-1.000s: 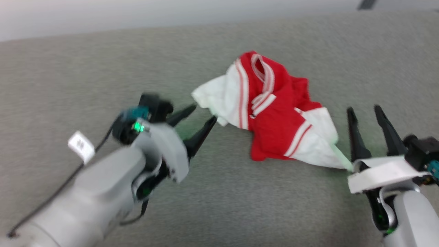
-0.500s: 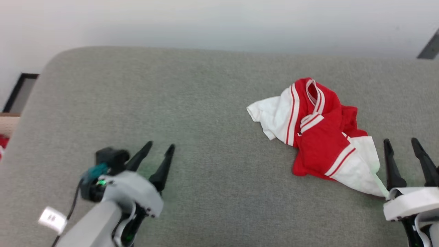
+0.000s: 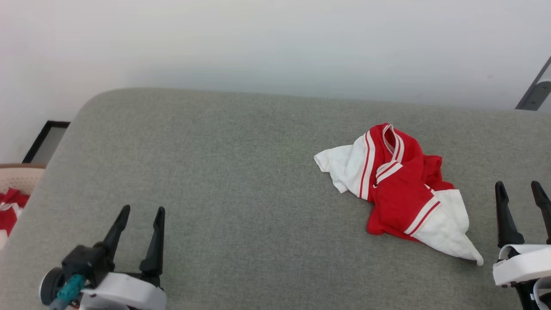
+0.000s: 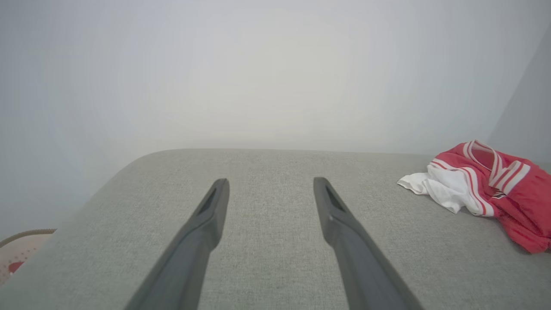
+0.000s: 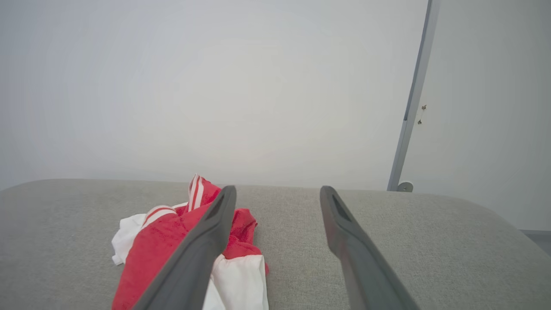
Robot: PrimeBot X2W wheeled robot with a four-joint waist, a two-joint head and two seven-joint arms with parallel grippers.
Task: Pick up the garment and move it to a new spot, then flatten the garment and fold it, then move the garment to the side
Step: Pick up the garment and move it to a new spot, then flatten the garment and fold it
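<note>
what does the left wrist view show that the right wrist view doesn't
Left wrist view, not the right: the left gripper, open, and a beige basket past the corner of the grey padded surface. Right wrist view, not the left: the right gripper, open, one finger overlapping the garment, and a grey metal strip on the wall. Both: the red-and-white garment lying crumpled on the padded surface, with the pale wall behind.

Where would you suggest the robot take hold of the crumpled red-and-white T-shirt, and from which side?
Probably the white sleeve trailing toward the right gripper: it lies flat, clear of the garment's bunched red middle, so open jaws coming from the robot's right could pinch its pointed corner.
</note>
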